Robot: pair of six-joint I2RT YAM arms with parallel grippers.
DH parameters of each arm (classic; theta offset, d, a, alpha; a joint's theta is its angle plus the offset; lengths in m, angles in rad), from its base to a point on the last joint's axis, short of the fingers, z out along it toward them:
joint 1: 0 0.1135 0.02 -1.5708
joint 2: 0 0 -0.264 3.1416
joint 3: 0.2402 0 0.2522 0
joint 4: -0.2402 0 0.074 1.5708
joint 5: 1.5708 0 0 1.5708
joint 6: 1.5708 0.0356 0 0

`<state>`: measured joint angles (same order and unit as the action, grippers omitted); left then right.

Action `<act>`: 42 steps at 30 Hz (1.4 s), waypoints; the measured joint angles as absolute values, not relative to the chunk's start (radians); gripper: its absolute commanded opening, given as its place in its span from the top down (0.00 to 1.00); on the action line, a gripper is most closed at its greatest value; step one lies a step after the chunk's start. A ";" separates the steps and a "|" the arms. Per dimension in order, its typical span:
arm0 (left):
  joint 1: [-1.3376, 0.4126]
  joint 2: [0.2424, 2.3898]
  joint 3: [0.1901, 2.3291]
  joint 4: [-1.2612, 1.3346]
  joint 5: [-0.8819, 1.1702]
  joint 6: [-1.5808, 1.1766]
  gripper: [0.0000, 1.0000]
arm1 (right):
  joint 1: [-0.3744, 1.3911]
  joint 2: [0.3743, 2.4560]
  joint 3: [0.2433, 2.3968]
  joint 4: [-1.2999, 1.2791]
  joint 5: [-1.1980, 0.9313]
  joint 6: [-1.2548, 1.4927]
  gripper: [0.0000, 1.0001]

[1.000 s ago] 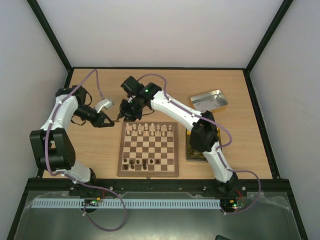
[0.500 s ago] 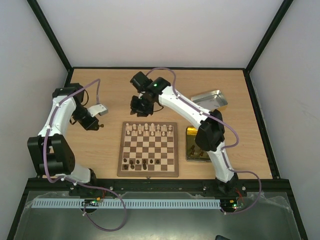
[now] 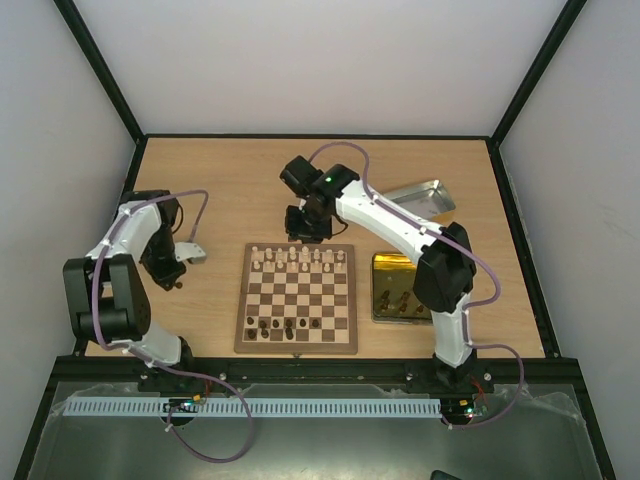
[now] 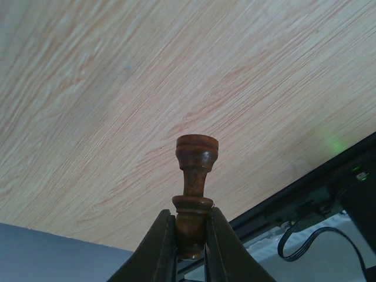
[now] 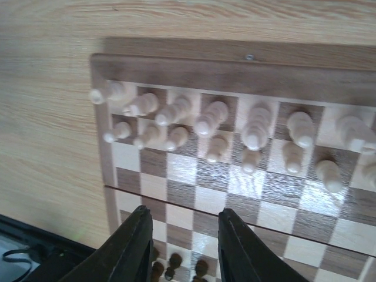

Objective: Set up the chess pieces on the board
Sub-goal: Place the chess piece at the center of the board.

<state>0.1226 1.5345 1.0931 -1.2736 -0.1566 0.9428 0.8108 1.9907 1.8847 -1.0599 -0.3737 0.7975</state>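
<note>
While pinched at one end, dark piece [image 4: 195,188]: left gripper [image 4: 189,235] closed on it, off the board [image 3: 296,345] at its 9 o'clock, above the table [image 3: 200,180].
Slip risk: the hold covers only the piece's tip, so a fast swing could tilt or drop it.
Crowding risk: dark pieces [image 3: 285,324] cluster at the board's 6 o'clock, and lowering among them could topple neighbours.
Other arm: right gripper [image 5: 182,235] has its jaws apart and empty over the pale pieces [image 5: 211,117] at 12 o'clock, where a dip could knock them.
Writing: none readable.
</note>
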 measured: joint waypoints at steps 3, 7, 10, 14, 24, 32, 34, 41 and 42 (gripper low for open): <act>0.112 1.580 1.085 -1.274 -0.196 0.953 0.98 | 0.803 1.963 1.822 -1.044 -0.361 0.787 0.69; 0.069 1.653 1.085 -1.266 -0.236 0.950 0.98 | 0.769 1.888 1.715 -1.005 -0.354 0.785 0.69; 0.017 1.708 1.096 -1.253 -0.257 0.935 0.98 | 0.744 1.834 1.654 -0.981 -0.348 0.785 0.69; -0.056 1.769 1.100 -1.221 -0.290 0.908 0.98 | 0.728 1.802 1.610 -0.958 -0.332 0.783 0.69; -0.160 1.829 1.101 -1.188 -0.327 0.835 0.93 | 0.716 1.775 1.538 -0.930 -0.332 0.770 0.69; -0.185 1.829 1.100 -1.176 -0.338 0.804 0.73 | 0.702 1.760 1.522 -0.926 -0.336 0.766 0.69; -0.186 1.829 1.098 -1.174 -0.339 0.802 0.71 | 0.701 1.758 1.519 -0.922 -0.339 0.766 0.69; -0.186 1.829 1.098 -1.171 -0.344 0.801 0.67 | 0.696 1.752 1.513 -0.911 -0.350 0.766 0.69; -0.186 1.829 1.098 -1.170 -0.345 0.802 0.67 | 0.696 1.752 1.514 -0.910 -0.353 0.766 0.69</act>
